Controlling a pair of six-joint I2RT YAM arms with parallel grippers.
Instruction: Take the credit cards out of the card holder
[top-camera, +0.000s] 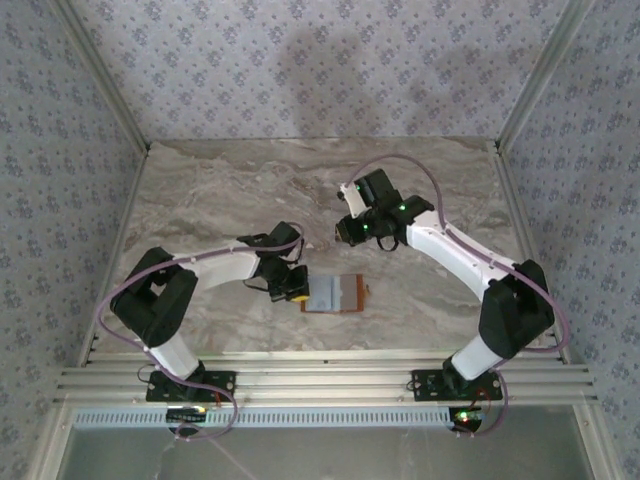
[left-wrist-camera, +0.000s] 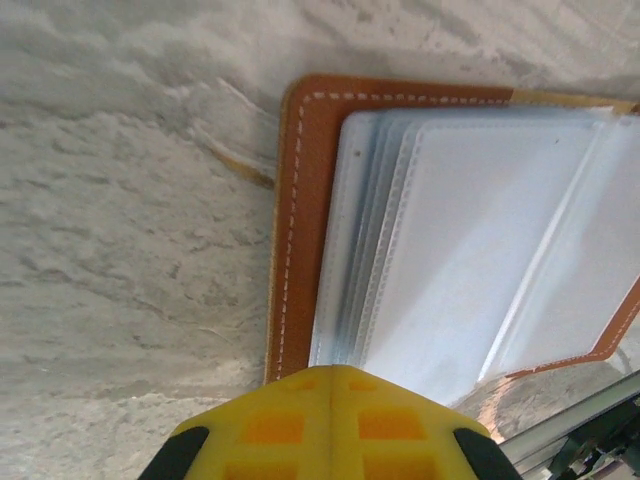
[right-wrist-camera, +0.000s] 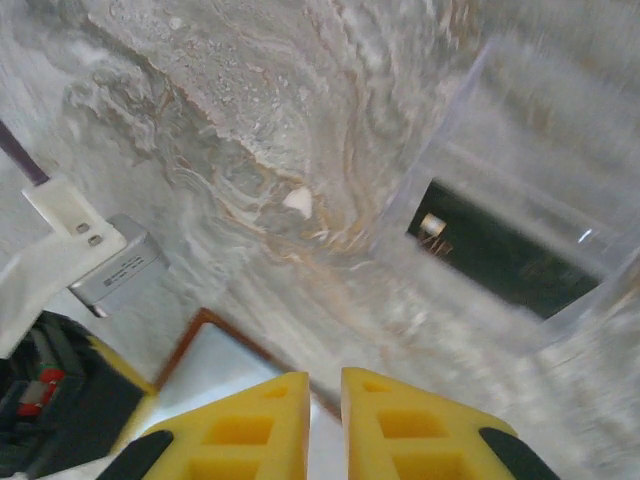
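Note:
The card holder (top-camera: 345, 292) lies open on the marble table, its brown leather edge (left-wrist-camera: 298, 220) framing a stack of pale plastic sleeves (left-wrist-camera: 480, 250). My left gripper (left-wrist-camera: 333, 372) is shut, and its yellow tips rest on the holder's left edge (top-camera: 298, 290). My right gripper (top-camera: 345, 232) hovers behind the holder. Its jaws (right-wrist-camera: 325, 385) stand a narrow gap apart with nothing between them. One dark credit card (right-wrist-camera: 490, 250) with a gold chip lies inside a clear plastic box on the table. A corner of the holder (right-wrist-camera: 215, 360) shows below the right fingers.
The left arm's wrist (right-wrist-camera: 60, 400) sits close to the right gripper's left side. Patterned walls (top-camera: 60, 150) close in the table on three sides, and a metal rail (top-camera: 320, 380) runs along the near edge. Bare marble (top-camera: 250, 180) stretches behind both arms.

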